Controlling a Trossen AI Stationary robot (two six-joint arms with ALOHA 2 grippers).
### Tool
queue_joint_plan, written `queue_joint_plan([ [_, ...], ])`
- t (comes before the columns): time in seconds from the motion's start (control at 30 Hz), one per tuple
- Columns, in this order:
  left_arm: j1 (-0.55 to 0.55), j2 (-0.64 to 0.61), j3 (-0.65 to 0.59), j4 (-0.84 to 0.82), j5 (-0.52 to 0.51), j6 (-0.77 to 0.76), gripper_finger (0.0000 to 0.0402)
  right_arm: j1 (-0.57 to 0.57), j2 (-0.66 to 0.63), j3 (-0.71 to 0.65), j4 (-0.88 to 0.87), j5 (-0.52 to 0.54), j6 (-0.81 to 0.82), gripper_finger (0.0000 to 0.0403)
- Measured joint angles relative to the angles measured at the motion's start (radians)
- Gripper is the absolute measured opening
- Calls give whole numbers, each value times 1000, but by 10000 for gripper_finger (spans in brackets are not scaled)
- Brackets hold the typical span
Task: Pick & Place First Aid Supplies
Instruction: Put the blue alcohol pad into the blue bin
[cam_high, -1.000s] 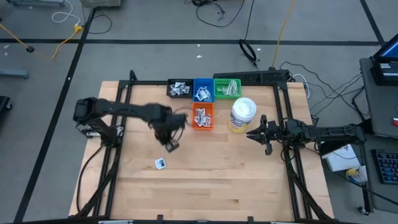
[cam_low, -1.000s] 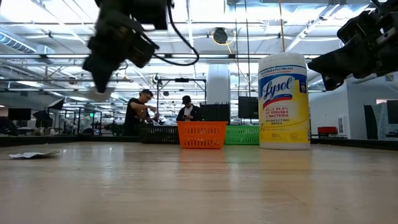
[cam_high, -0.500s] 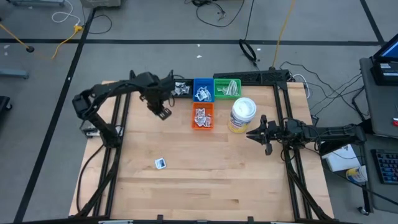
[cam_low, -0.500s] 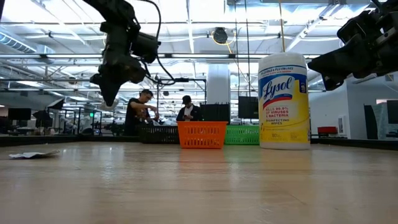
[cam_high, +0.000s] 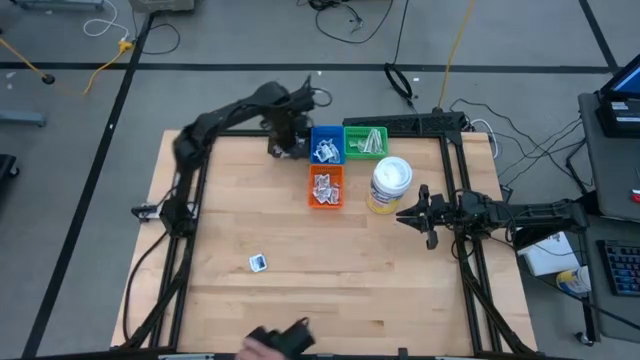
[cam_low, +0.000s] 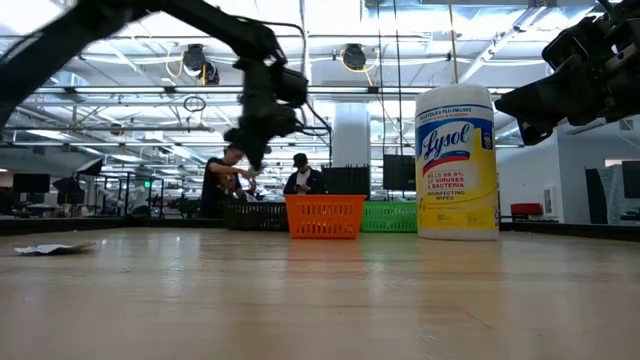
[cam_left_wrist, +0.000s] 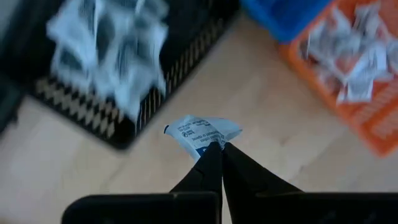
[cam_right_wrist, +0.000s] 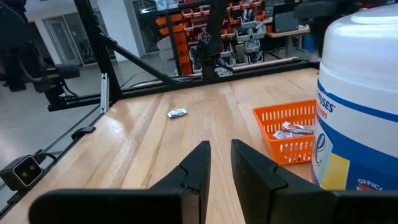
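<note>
My left arm covers most of the black basket (cam_high: 279, 147) from above — its packets show only as a blur past my left pincer (cam_left_wrist: 216, 147). The print on the packet (cam_left_wrist: 202, 132) I pinch is too small to read. The wipes tub (cam_right_wrist: 367, 93) runs off the picture's edge. A dark shape (cam_high: 282, 339) at the table's near edge — I cannot tell what.

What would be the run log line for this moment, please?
left gripper: shut on packet, over black basket | right gripper: waiting, empty | one packet on table
</note>
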Motion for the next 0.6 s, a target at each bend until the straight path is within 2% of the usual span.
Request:
queue_joint_plan([
  [0.13, 0, 165, 242, -36, 11, 28, 5, 0, 0, 0, 0, 0, 0, 59],
  [0.27, -2, 284, 426, 2, 50, 52, 3, 0, 0, 0, 0, 0, 0, 59],
  [0.43, -7, 327, 431, 161, 60, 53, 4, 0, 0, 0, 0, 0, 0, 59],
  [0.6, -17, 360, 428, 211, 55, 81, 5, 0, 0, 0, 0, 0, 0, 59],
])
